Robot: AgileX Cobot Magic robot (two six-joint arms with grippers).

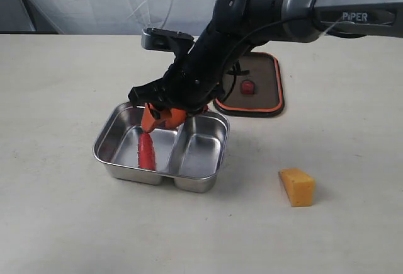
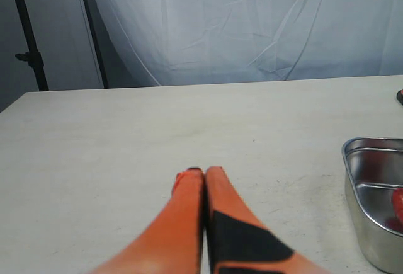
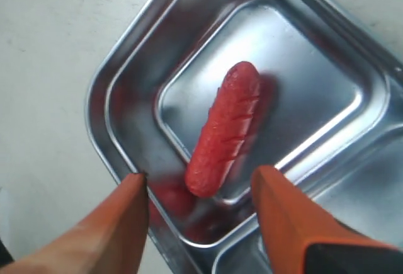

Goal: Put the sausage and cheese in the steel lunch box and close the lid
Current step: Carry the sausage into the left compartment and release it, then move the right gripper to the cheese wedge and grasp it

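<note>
The red sausage (image 1: 147, 150) (image 3: 225, 129) lies loose on the floor of the left compartment of the steel lunch box (image 1: 198, 154) (image 3: 101, 97). My right gripper (image 1: 162, 118) (image 3: 201, 174) hangs just above that compartment, open, its orange fingers over the sausage's far end without touching it. The yellow cheese (image 1: 298, 187) sits on the table to the right of the box, towards the front. The dark lid (image 1: 264, 85) lies flat behind the box. My left gripper (image 2: 204, 170) is shut and empty over bare table, with the box (image 2: 371, 223) off to its side.
The lid carries an orange rim and a small red tab (image 1: 247, 87) at its centre. The right arm (image 1: 277, 9) reaches in from the upper right over the lid. A white curtain (image 2: 252, 22) backs the table.
</note>
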